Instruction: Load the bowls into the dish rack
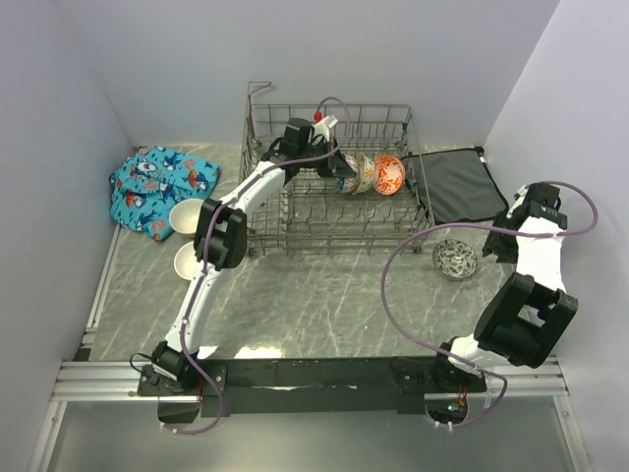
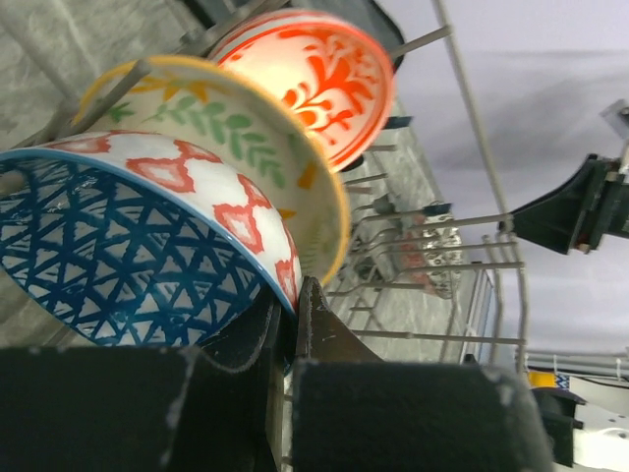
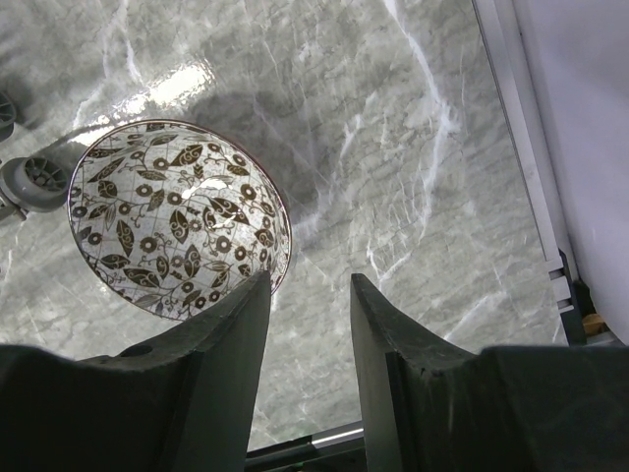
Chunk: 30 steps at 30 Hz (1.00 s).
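The dish rack (image 1: 324, 239) stands at the back middle of the table. Three bowls stand on edge in it: a blue patterned bowl (image 2: 118, 256), a cream bowl with green leaves (image 2: 226, 128) and an orange-red patterned bowl (image 2: 314, 79). My left gripper (image 2: 295, 295) is inside the rack (image 1: 344, 175), shut on the blue bowl's rim. A black-and-white speckled bowl (image 3: 177, 221) sits on the table right of the rack (image 1: 455, 259). My right gripper (image 3: 310, 280) is open just above and beside it, one finger over its rim. Two plain cream bowls (image 1: 187, 216) (image 1: 189, 261) sit left of the rack.
A flat dark grey mat (image 1: 457, 185) lies right of the rack. A crumpled blue patterned cloth (image 1: 157, 187) lies at the far left. Walls close in on the left, back and right. The rack's wire side (image 2: 472, 98) rises close to the left gripper.
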### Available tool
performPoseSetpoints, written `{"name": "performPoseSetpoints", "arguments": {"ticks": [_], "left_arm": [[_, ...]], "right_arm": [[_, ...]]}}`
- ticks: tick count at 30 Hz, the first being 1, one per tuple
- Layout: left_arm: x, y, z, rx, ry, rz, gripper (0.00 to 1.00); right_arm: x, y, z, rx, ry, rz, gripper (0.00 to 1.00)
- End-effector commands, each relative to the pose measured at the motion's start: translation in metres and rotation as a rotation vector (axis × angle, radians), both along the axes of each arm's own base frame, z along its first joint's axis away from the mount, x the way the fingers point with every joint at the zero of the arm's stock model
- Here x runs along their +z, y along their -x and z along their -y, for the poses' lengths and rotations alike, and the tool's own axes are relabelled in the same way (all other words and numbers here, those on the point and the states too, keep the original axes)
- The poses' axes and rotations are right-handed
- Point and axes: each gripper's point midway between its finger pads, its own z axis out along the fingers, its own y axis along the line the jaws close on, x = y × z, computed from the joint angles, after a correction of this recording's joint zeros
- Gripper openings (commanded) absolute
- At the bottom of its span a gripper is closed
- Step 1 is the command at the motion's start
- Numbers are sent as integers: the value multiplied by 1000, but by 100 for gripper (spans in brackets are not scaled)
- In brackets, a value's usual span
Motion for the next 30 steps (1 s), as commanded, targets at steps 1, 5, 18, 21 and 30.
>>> {"name": "performPoseSetpoints", "arguments": {"ticks": [1, 5, 18, 21, 30], "left_arm": [[-1, -23, -13, 57, -18, 75, 5], [4, -23, -13, 42, -15, 108, 23], [93, -29, -20, 80, -35, 378, 49], [107, -29, -31, 112, -97, 443, 51], [225, 51, -79, 114, -260, 871, 52]], "right_arm": [[8, -9, 11, -2, 32, 28, 46], [7, -8, 9, -2, 28, 25, 46], [13, -8, 8, 0, 32, 44, 46], [14, -7, 7, 1, 31, 48, 46], [21, -5, 0, 8, 19, 81, 46]]}}
